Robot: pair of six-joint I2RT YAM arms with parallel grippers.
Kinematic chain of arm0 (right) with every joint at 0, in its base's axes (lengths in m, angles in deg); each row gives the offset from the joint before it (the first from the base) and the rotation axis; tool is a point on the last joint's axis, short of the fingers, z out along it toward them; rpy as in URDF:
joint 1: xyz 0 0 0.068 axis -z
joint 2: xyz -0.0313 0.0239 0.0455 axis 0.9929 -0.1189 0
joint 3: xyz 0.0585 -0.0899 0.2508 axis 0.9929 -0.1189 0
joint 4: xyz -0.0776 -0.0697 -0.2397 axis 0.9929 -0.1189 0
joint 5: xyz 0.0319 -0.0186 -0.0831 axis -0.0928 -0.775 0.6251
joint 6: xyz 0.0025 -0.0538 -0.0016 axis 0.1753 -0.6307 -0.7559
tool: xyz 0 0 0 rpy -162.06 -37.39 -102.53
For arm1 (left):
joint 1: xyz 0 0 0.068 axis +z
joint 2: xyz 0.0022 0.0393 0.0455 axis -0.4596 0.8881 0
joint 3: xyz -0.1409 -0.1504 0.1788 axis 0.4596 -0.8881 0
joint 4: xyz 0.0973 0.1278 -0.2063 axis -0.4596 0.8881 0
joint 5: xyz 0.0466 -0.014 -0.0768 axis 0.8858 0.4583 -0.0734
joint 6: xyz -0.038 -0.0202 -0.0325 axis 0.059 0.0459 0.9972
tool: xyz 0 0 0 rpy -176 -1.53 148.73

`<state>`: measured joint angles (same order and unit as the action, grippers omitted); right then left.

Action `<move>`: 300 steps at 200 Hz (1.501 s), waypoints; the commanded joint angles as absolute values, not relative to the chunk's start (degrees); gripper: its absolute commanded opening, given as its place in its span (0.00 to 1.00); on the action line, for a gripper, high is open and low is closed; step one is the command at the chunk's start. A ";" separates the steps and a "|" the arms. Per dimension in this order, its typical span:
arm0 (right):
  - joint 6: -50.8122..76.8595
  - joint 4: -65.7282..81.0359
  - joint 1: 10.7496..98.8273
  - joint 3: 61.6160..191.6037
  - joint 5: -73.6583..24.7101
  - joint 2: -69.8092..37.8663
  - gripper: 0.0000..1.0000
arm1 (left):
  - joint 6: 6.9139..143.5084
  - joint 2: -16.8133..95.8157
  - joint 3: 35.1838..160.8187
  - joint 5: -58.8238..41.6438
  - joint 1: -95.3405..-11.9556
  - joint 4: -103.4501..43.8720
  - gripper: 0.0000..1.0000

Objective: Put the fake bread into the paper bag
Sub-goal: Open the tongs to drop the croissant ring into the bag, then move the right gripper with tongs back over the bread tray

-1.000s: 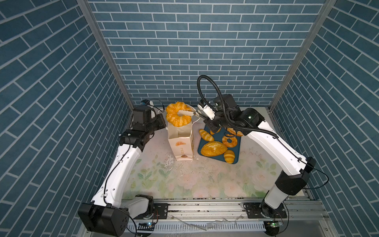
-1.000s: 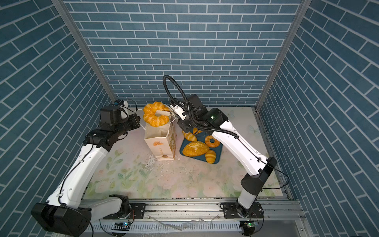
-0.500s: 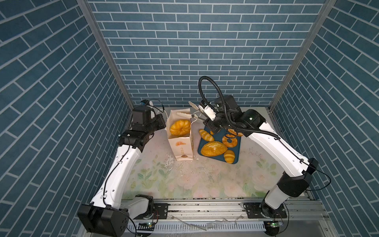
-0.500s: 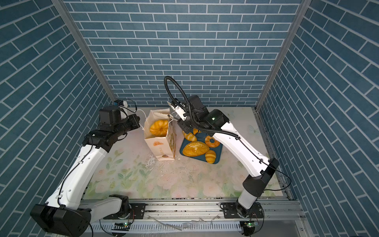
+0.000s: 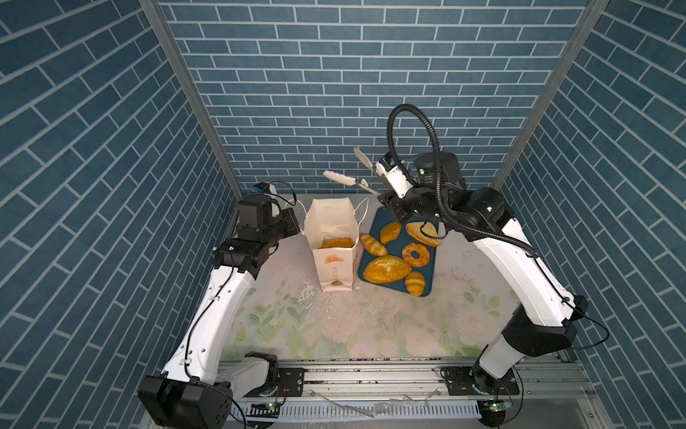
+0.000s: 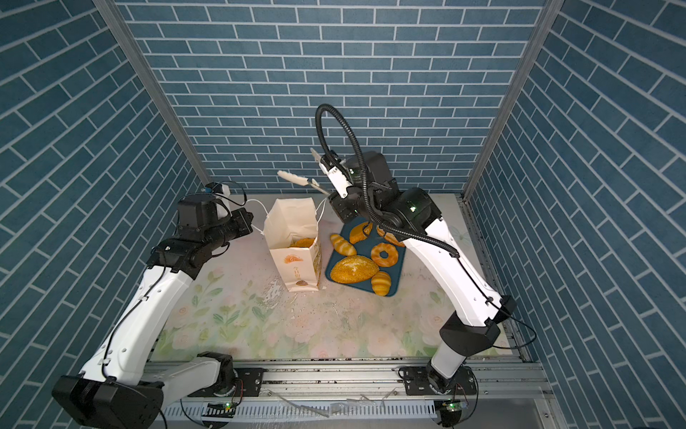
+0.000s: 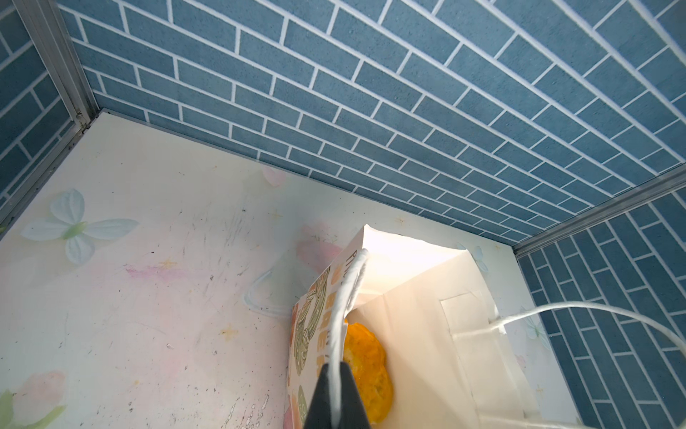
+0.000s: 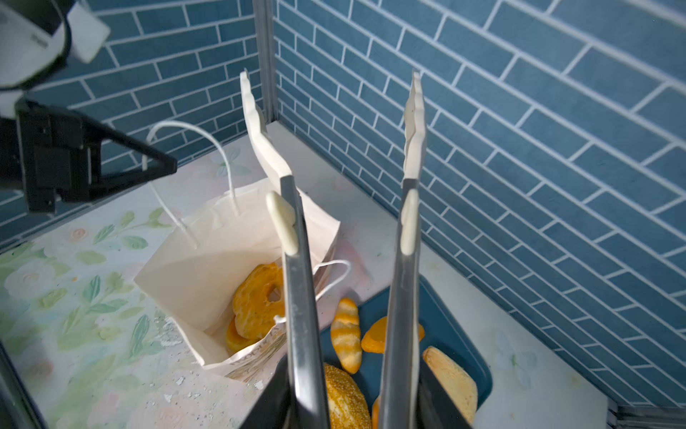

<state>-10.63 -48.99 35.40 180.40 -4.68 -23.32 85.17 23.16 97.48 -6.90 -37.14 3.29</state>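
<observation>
The cream paper bag [image 5: 332, 260] [image 6: 295, 267] stands open left of the blue tray [image 5: 430, 275]. A twisted ring of fake bread [image 8: 256, 297] [image 7: 367, 367] lies inside it on another orange piece. My left gripper [image 7: 336, 371] [image 5: 299, 228] is shut on the bag's white cord handle [image 7: 345, 297]. My right gripper [image 8: 352, 393] [image 5: 388, 185] grips metal tongs [image 5: 349, 181] [image 8: 293, 241], whose white tips stand apart and empty above the bag's far right corner. On the tray lie a large loaf [image 5: 386, 269], a ring [image 5: 415, 254], striped rolls [image 5: 373, 244], an oval bun [image 5: 389, 232] and a tan triangle [image 5: 423, 232].
Blue brick walls close in the back and both sides. The floral mat [image 5: 334, 327] spreads in front of the bag and the tray. The bag's second cord handle [image 5: 362, 210] hangs toward the tray.
The tongs held the twisted ring above the bag a second ago. They have spread apart, the ring has dropped into the bag, and the tongs have lifted back to the right.
</observation>
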 commanded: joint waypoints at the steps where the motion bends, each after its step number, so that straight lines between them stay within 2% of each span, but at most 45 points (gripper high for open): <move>1: -8.21 -52.38 37.76 182.92 -0.20 -22.97 0.45 | 85.63 21.99 96.38 -7.57 -37.33 2.66 0.00; 56: -2.57 -56.51 48.10 177.40 0.69 -19.96 0.45 | 84.84 20.86 95.71 -6.68 -37.38 3.59 0.00; 108: 2.35 -58.55 54.92 164.98 -2.73 -16.87 0.45 | 83.97 21.10 96.46 -7.23 -37.38 4.20 0.02; 189: 5.84 -64.74 56.36 146.71 -8.98 -12.40 0.45 | 82.95 20.99 97.80 -7.83 -37.38 5.96 0.12; 258: 9.73 -74.04 56.37 141.55 -8.78 -9.64 0.45 | 82.85 21.03 97.32 -7.91 -37.36 5.81 0.13; 300: 10.29 -80.19 56.41 140.77 -13.70 -7.19 0.44 | 82.70 21.41 97.42 -7.83 -37.38 5.50 0.13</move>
